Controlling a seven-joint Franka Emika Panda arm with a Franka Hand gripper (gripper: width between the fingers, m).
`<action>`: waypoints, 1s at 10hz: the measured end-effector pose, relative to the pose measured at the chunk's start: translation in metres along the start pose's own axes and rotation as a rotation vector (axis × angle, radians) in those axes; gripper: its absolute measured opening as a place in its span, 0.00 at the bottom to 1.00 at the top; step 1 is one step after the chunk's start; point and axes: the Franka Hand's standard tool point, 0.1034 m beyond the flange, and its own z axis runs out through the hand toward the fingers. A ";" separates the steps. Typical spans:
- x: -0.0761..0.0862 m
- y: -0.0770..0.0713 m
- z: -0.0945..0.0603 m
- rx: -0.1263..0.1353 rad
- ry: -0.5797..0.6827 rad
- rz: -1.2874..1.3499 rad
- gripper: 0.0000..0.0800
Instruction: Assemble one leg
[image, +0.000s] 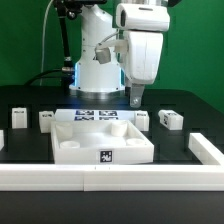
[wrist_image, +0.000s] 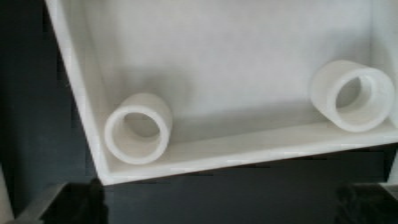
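Observation:
My gripper (image: 136, 97) hangs above the far right part of the large white panel (image: 100, 138). It is open and holds nothing. A small white leg (image: 141, 120) stands on the table just below and behind the fingers. Another leg (image: 168, 119) lies to its right, and two more legs (image: 46, 118) (image: 18, 118) lie at the exterior view's left. In the wrist view the gripper (wrist_image: 222, 208) shows only as dark fingertips (wrist_image: 71, 205) at the picture's edge. Past them is the panel's inner face (wrist_image: 231, 70) with two round sockets (wrist_image: 137, 130) (wrist_image: 350, 95).
The marker board (image: 95, 116) lies behind the panel. A white rail (image: 100, 178) runs along the table's front edge, and another rail (image: 205, 148) runs at the right. The robot base (image: 98, 60) stands at the back.

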 end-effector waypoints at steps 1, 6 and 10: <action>0.001 0.000 0.001 -0.001 0.000 -0.002 0.81; -0.032 -0.047 0.026 -0.015 -0.002 -0.156 0.81; -0.065 -0.071 0.060 0.045 0.015 -0.138 0.81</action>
